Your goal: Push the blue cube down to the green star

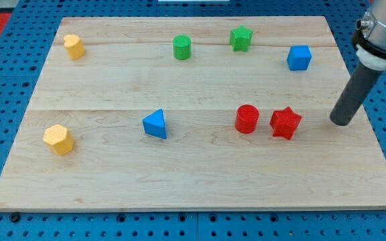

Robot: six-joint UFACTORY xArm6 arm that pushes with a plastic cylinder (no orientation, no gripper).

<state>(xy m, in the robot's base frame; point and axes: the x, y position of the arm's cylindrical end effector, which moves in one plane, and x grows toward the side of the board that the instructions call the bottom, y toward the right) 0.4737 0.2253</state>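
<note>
The approach is not yet made: my tip [342, 122], a bare matte rod with nothing to grasp, rests on the pale wooden surface [193, 181] at about 5 o'clock from the glossy blue cube [299, 57], well apart. The ridged green star [241, 38] sits at the cube's 10 o'clock. Next, I judge, the tip must circle round to the cube's far side.

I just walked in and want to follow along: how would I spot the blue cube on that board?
Start at the wooden board's top right corner in the view. The blue cube sits there, right of the green star and above my tip. The only other blue piece, a blue triangle, lies lower, left of centre.
</note>
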